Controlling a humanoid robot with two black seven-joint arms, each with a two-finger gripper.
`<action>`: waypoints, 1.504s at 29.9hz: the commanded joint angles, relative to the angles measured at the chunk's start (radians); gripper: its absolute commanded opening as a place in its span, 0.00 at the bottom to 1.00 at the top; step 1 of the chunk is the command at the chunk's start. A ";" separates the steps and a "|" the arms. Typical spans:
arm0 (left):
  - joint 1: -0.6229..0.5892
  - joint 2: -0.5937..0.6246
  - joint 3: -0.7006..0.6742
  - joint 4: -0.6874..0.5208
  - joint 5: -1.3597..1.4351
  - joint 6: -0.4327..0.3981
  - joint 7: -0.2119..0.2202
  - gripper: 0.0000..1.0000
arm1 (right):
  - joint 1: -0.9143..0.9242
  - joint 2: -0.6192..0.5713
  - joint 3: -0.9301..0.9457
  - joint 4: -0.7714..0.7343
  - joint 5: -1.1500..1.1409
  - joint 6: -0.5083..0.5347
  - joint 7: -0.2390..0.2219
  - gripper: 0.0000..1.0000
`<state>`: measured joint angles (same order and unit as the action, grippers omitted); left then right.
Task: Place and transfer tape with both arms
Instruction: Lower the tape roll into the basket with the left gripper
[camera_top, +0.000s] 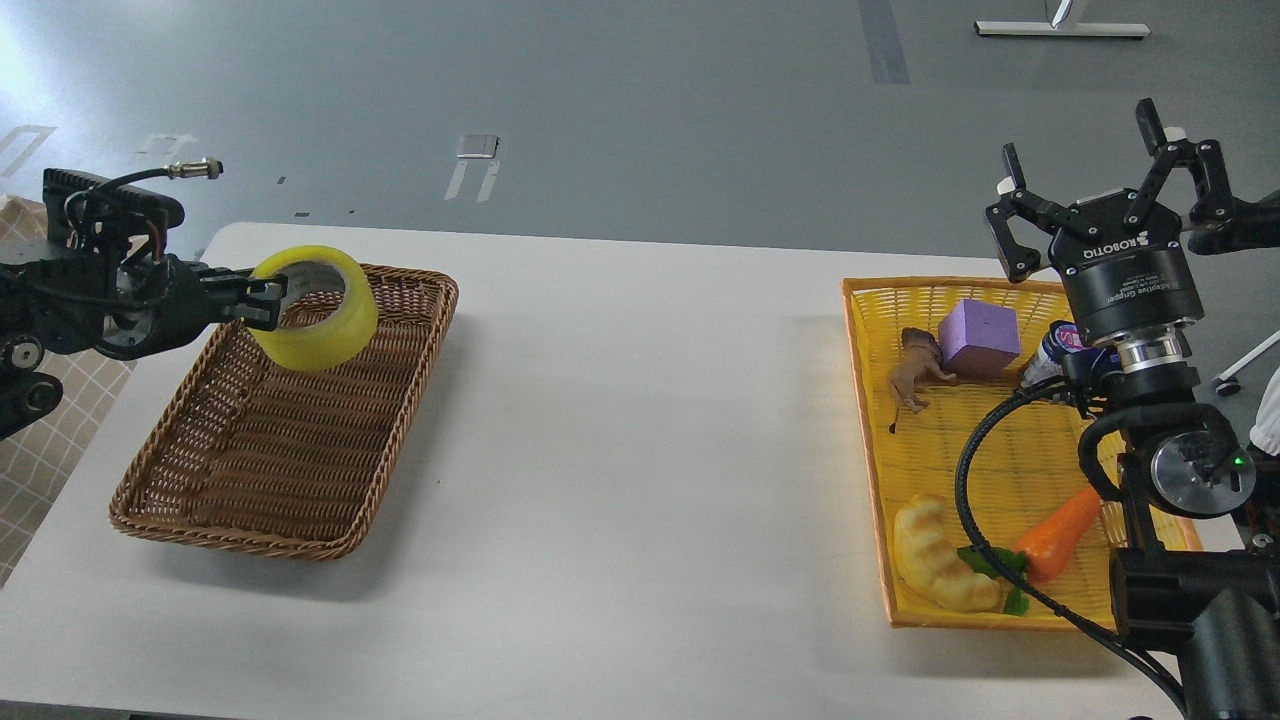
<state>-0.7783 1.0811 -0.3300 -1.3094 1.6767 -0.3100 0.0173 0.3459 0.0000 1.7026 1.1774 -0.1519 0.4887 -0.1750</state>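
The tape, a yellowish roll with a grey-white core, hangs over the far end of the brown wicker basket, well above its bottom. My left gripper comes in from the left and is shut on the tape's near rim, one finger inside the core. My right gripper stands upright over the far right of the yellow basket, fingers spread open and empty.
The yellow basket holds a purple block, a toy lion, a small jar, a bread roll and a carrot. My right arm's cable loops over it. The white table lies between the baskets.
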 joint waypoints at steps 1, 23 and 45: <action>0.037 0.002 0.000 0.016 -0.002 0.025 -0.004 0.00 | -0.001 0.000 0.000 -0.001 0.000 0.000 0.000 0.99; 0.146 -0.039 -0.003 0.053 -0.015 0.072 -0.005 0.00 | -0.002 0.000 0.000 0.001 0.000 0.000 0.000 0.99; 0.157 -0.070 -0.007 0.082 -0.067 0.097 -0.002 0.60 | -0.002 0.000 0.000 0.001 0.000 0.000 -0.001 0.99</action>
<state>-0.6198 1.0098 -0.3360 -1.2255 1.6339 -0.2130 0.0166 0.3436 0.0000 1.7028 1.1782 -0.1519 0.4887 -0.1753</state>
